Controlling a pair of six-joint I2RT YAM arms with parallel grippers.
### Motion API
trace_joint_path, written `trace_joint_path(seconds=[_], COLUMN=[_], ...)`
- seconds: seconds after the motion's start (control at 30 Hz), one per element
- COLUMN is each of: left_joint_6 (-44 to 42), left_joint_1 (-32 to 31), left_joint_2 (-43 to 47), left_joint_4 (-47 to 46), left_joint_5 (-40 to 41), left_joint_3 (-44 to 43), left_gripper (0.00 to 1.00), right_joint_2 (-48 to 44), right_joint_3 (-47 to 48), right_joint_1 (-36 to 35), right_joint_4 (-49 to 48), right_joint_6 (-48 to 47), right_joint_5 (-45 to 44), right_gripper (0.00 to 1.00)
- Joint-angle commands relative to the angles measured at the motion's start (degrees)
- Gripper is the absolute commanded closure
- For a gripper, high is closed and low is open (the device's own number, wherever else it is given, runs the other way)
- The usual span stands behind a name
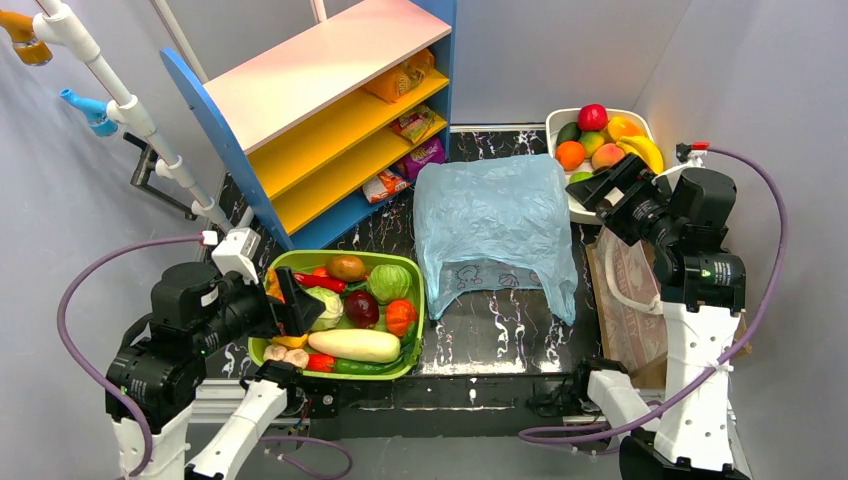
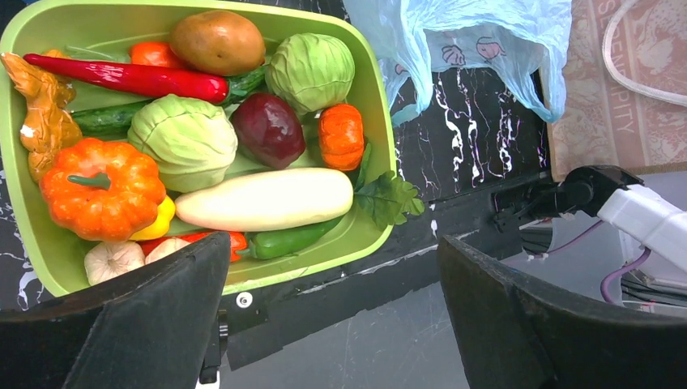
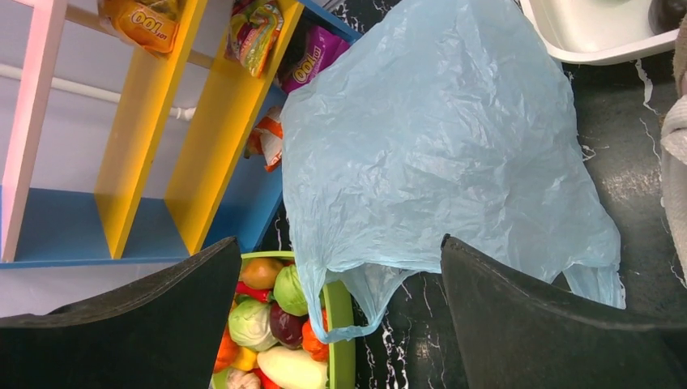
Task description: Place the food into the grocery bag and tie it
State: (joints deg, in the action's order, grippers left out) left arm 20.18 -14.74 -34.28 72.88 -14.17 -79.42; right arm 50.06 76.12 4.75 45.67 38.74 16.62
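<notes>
The light-blue grocery bag (image 1: 495, 225) lies flat and empty mid-table, its handles and small dark drawings toward the near side. It also shows in the left wrist view (image 2: 470, 32) and the right wrist view (image 3: 437, 146). The orange fruit (image 1: 570, 154) sits among other fruit in a white tray (image 1: 556, 120) at the back right. My right gripper (image 1: 605, 190) hovers open and empty over that tray's near edge, beside the bag; its jaws stand wide apart (image 3: 340, 243). My left gripper (image 1: 295, 300) is open and empty above the green bin's left side (image 2: 334, 243).
A green bin (image 1: 420, 300) of vegetables, with cabbages and a long white radish, stands at the near left. A blue and yellow shelf (image 1: 330, 100) with snack packets stands at the back left. A brown paper bag (image 1: 625, 300) lies at the right edge.
</notes>
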Motion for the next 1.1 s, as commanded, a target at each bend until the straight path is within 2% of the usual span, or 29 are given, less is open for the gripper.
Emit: trace_joint_path(seconds=[0.0, 0.13, 0.23, 0.37, 0.53, 0.63, 0.9, 1.07], left_joint_6=[-1.24, -1.55, -1.64, -1.42, -1.22, -1.46, -1.34, -0.95], left_joint_1=[0.26, 0.26, 0.31, 0.29, 0.25, 0.27, 0.31, 0.30], left_joint_2=[-1.47, -1.36, -0.94, -0.43, -0.27, -0.33, 0.96, 2.39], left_joint_4=[-0.96, -1.14, -1.23, -1.42, -1.38, -1.06, 1.04, 2.93], left_joint_5=[-1.74, -1.82, -2.06, -2.61, -2.70, -2.38, 0.28, 1.76], left_joint_3=[1.02, 1.67, 2.66, 3.87, 4.85, 4.75, 4.84, 4.75], left_gripper=[0.01, 0.00, 0.01, 0.00, 0.00, 0.01, 0.01, 0.00], right_joint_2=[0.52, -0.77, -1.77, -1.52, 1.25, 2.66, 7.27, 7.58], right_joint_3=[3.38, 3.44, 2.84, 3.03, 4.78, 4.27, 0.12, -5.54], right_joint_1=[-0.11, -0.24, -0.61, -4.12, -24.74, -33.79, -52.16, -56.27], right_joint_4=[3.86, 7.04, 8.42, 12.04, 16.72, 17.38, 16.58, 9.50], right_joint_6=[-2.69, -6.91, -12.41, -17.37, -21.80, -22.87, -29.53, -37.42], right_joint_5=[-1.34, -2.93, 0.26, -1.82, -22.19, -29.83, -44.22, -46.89], right_gripper=[0.00, 0.00, 0.00, 0.00, 0.00, 0.00, 0.00, 0.00])
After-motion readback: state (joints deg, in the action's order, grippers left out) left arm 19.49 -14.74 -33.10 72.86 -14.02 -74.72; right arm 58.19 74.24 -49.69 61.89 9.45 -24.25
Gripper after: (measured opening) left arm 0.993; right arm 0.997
